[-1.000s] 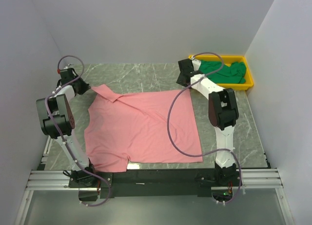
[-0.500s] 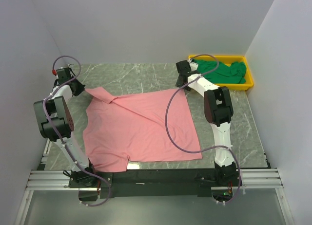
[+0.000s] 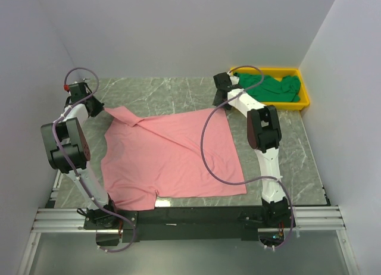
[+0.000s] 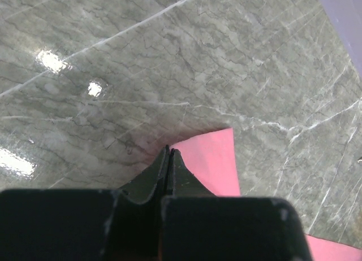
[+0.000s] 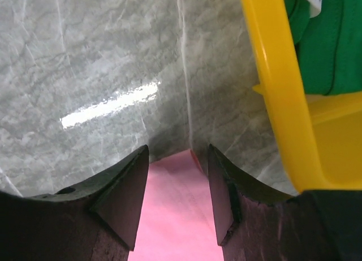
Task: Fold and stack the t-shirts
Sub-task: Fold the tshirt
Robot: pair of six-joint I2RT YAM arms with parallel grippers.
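pink t-shirt lies spread flat on marble-look tabletop, hem toward the R side, collar toward the far L; a diagonal crease runs across the body, so not fully smoothed.

left end effector at the far-L corner of the shirt; jaws pressed tight together, pink cloth edge comes out right at the tips, so it looks like it's pinching that corner; the corner is drawn out to a point toward it in the top view, which fits a hold under tension.

right end effector at the far-R hem corner, low over the tabletop; jaws apart w/ the pink corner lying between them, not clamped; reads as lined up to grab, no grip yet.

dark green t-shirt bunched in the yellow tray at the far-R corner, just beside the right arm's wrist; untouched, waits its turn.

judgement: early stage, prepping the 1st fold; both arms are set on the far edge prob. so they can lift it together and carry it toward the near edge. Next: R needs to close on the hem corner before any lift; risk is R catching only one layer or missing the corner, which would skew the fold.
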